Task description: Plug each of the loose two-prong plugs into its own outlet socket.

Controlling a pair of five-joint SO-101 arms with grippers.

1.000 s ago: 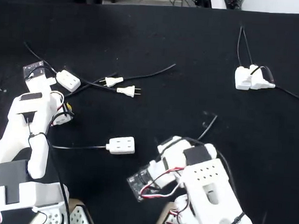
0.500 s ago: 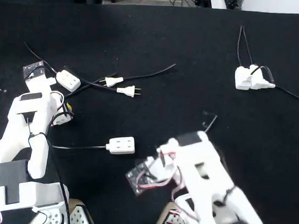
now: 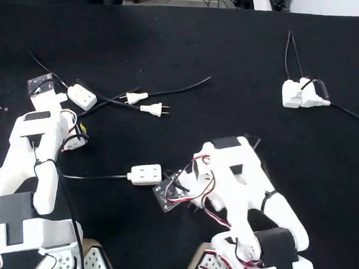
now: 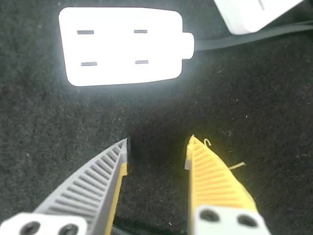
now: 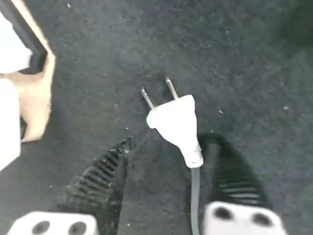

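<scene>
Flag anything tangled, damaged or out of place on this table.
Nothing looks damaged or spilled. The one untidy spot: the black cords of the farther plug and the nearer plug cross each other beside an outlet, so lifting either plug might drag the other.

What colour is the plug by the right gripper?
The plug is white; the right wrist view shows it best.

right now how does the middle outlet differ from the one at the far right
The middle outlet has nothing plugged in; the far-right outlet looks to have a plug in it. The middle outlet lies beside an arm; the far-right outlet lies alone. Both are white.
</scene>
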